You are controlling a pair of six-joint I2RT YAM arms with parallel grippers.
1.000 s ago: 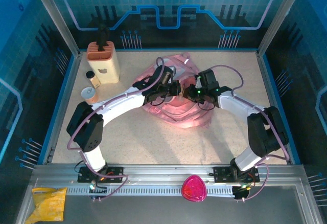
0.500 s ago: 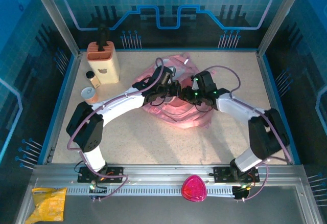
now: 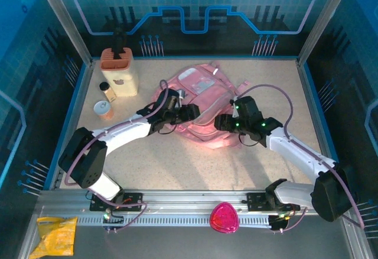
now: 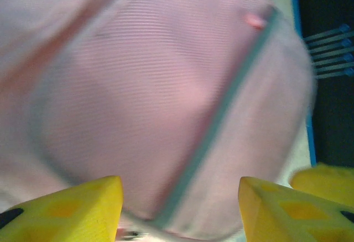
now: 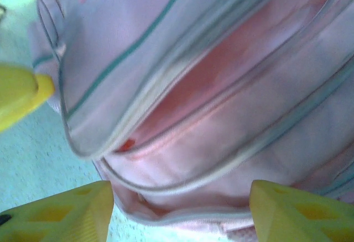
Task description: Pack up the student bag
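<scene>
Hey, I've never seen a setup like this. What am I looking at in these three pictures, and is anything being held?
A left arm and a right arm, both robots, are bolted at the near edge of a table. The wide picture looks down from above; the close-ups come from a camera on each wrist. A pink backpack lies mid-table, one zip pocket gaping. The left arm's yellow fingers and the right arm's fingers stand open near it, apparently gripping nothing. Far left stand a peach holder, a small bottle and a round tub.
</scene>
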